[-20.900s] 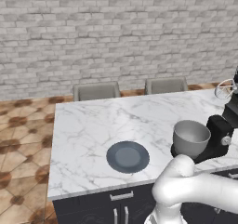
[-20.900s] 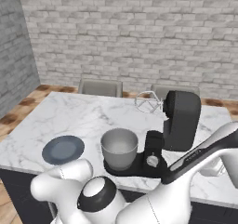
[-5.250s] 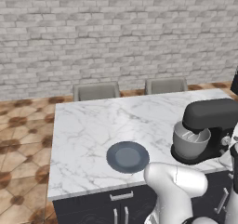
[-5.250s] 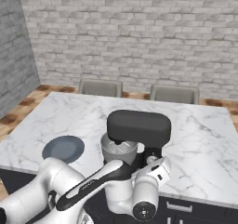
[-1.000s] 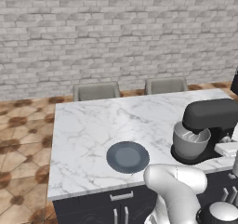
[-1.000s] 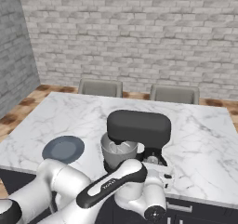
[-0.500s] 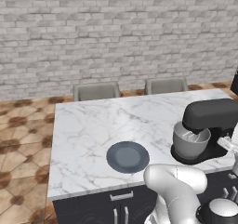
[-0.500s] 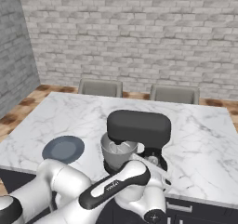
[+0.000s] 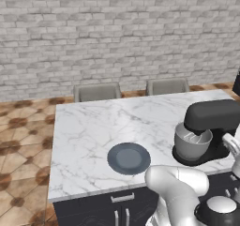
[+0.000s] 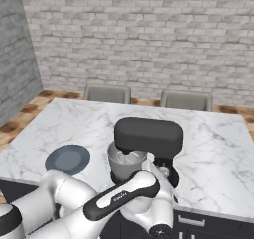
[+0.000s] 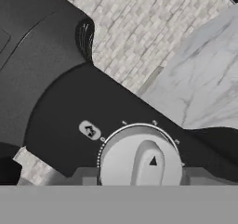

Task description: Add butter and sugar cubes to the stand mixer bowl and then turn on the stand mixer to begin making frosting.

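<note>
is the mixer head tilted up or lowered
Lowered: the stand mixer head lies level directly over the stand mixer bowl.

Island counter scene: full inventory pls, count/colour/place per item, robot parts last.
counter: 1, white marble top on dark cabinets, centre of both base views
stand mixer: 1, black, head down over the bowl, at the counter's near edge by the arm
stand mixer bowl: 1, grey metal, seated under the mixer head
knob: 1, silver dial with a black pointer mark, on the mixer's side, close in the hand view
plate: 1, dark grey, flat on the counter beside the mixer, nothing visible on it
chairs: 2, grey, at the counter's far side
wall: grey-white brick, behind
floor: brown tile
arm: 1, white with dark joints, reaching to the mixer's side
</note>
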